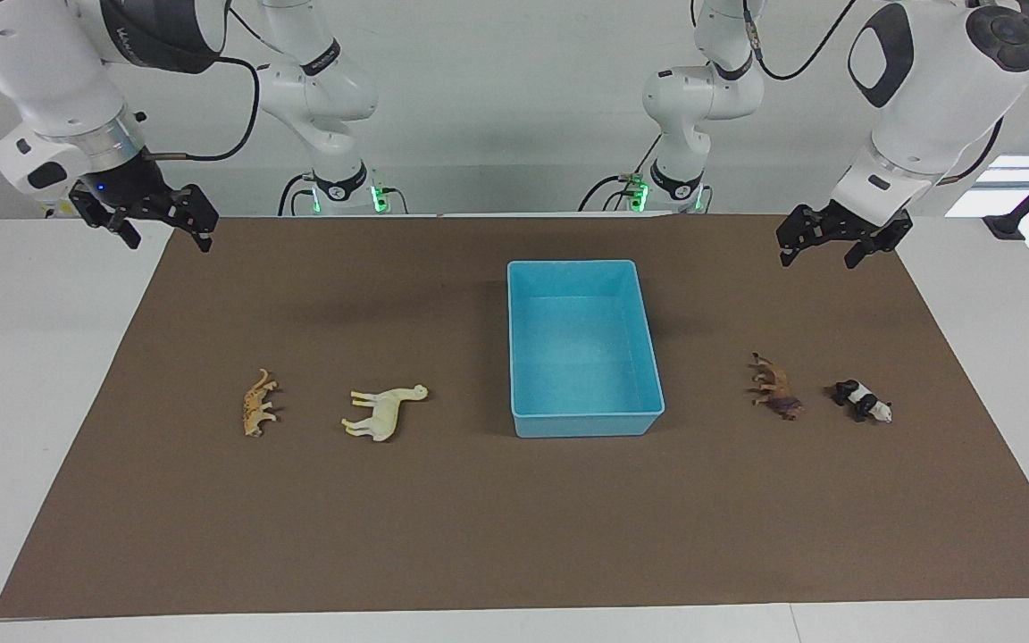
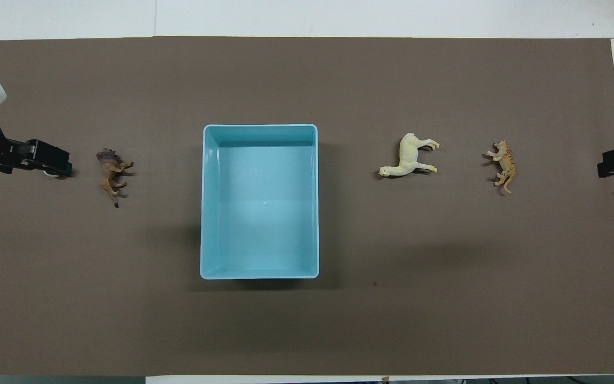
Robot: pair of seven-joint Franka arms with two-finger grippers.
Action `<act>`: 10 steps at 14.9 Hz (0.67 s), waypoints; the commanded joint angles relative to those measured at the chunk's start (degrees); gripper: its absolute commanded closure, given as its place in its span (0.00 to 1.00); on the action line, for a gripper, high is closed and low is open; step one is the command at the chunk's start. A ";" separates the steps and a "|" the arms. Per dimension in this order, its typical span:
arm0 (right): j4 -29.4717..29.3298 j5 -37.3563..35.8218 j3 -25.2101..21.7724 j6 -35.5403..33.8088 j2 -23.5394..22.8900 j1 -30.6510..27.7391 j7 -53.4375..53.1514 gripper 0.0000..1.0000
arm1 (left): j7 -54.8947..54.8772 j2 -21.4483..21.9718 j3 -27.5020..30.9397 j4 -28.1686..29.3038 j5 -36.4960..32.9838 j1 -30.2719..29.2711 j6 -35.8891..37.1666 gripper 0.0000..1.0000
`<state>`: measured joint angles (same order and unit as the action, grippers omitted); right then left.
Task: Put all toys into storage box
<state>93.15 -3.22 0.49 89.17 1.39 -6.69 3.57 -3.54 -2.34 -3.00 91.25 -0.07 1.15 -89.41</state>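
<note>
Currently both arms wait raised by the side edges of the brown mat (image 1: 514, 536): the left gripper (image 1: 840, 241) hangs over the panda at the left arm's end, the right gripper (image 1: 153, 219) by the middle of the mat's edge at the right arm's end, each with fingers spread and holding nothing. The storage box (image 1: 586, 424) sits mid-table, with no toy inside. Level with its farther part lie the lion (image 1: 775, 386) and panda (image 1: 863, 400) toward the left arm's end, and the cream long-necked animal (image 1: 382, 411) and spotted cat (image 1: 257, 404) toward the right arm's end.

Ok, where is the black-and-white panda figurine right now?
The black-and-white panda figurine lies on the brown mat at the left arm's end, beside the brown lion-like figurine; the overhead view hides it.
</note>
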 commanded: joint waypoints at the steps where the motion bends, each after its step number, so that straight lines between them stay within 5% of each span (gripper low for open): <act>1: -0.08 1.02 1.09 -0.32 0.28 -1.31 0.03 0.00 | -0.50 0.67 0.54 0.34 0.42 0.34 0.38 0.00; 7: -0.07 0.85 0.83 -0.14 1.07 -1.84 -0.32 0.00 | -0.07 1.28 0.46 2.25 0.60 0.08 -1.97 0.00; 10: 0.01 0.76 0.83 -0.14 1.86 -1.31 0.21 0.00 | 0.81 7.24 0.54 17.59 0.60 0.34 -20.55 0.00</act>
<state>92.89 -3.22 0.51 89.17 2.16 -7.22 3.51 -3.42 -1.26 -2.98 96.00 -0.07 1.15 -98.16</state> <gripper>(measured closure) 0.000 0.000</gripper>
